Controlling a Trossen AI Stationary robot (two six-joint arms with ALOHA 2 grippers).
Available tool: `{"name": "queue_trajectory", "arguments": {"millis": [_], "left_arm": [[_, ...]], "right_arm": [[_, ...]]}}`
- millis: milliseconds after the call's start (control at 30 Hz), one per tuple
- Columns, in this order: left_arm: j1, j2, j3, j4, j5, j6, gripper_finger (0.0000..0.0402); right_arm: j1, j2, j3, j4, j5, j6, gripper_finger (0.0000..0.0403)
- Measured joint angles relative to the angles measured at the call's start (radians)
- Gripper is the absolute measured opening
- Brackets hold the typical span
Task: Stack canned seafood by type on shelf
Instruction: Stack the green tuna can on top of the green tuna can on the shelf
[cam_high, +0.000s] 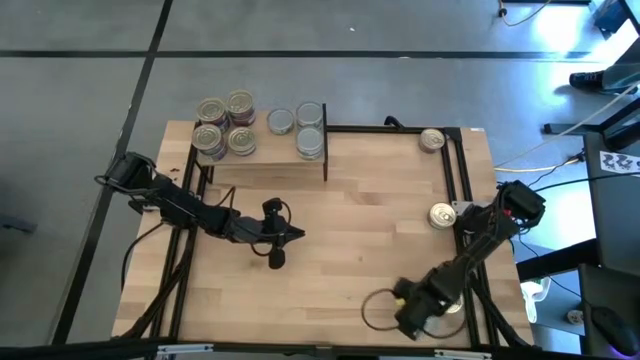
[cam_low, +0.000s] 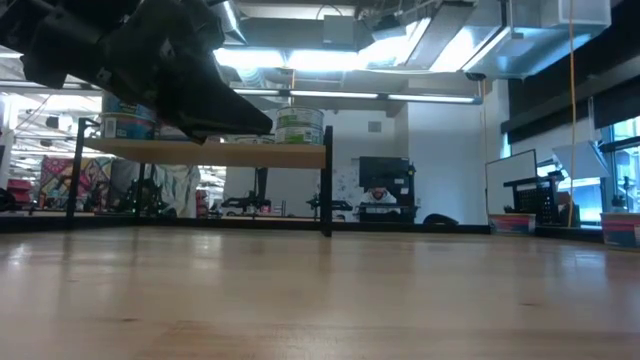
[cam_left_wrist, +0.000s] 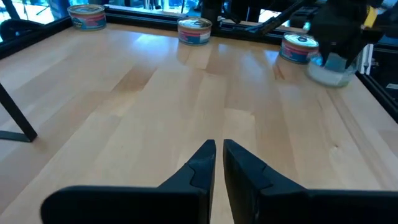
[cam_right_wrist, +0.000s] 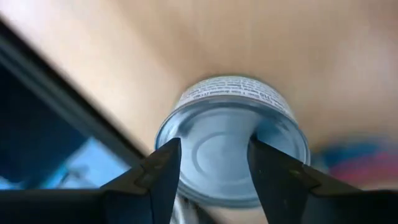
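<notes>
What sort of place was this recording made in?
Probably a robotics lab or open workshop, not a shop: a light-wood worktable on a grey concrete floor, exposed ceiling ducts with strip lights, and desks with dark monitors behind the low wooden shelf.

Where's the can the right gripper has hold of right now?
In the high view the can is at the table's near right corner, clamped in the right gripper, well away from the shelf at the far left.
</notes>
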Motion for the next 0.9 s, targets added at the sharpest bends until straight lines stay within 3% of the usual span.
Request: {"name": "queue_trajectory", "arguments": {"millis": [333,567,900], "left_arm": [[0.028,0.000,0.000,0.000,-0.001,0.001,0.0029],[0.022,0.000,0.000,-0.002,-0.001,-0.031,0.0029],[0.002,0.000,0.001,-0.005,0.000,-0.115,0.0029]], "right_arm": [[-0.153,0.003,-0.004,0.027,0.432,-0.287,0.0188],[-0.252,0.044,-0.004,0.085,0.560,-0.529,0.0188],[-0.390,0.059,-0.006,0.423,0.612,-1.025,0.0188]]}}
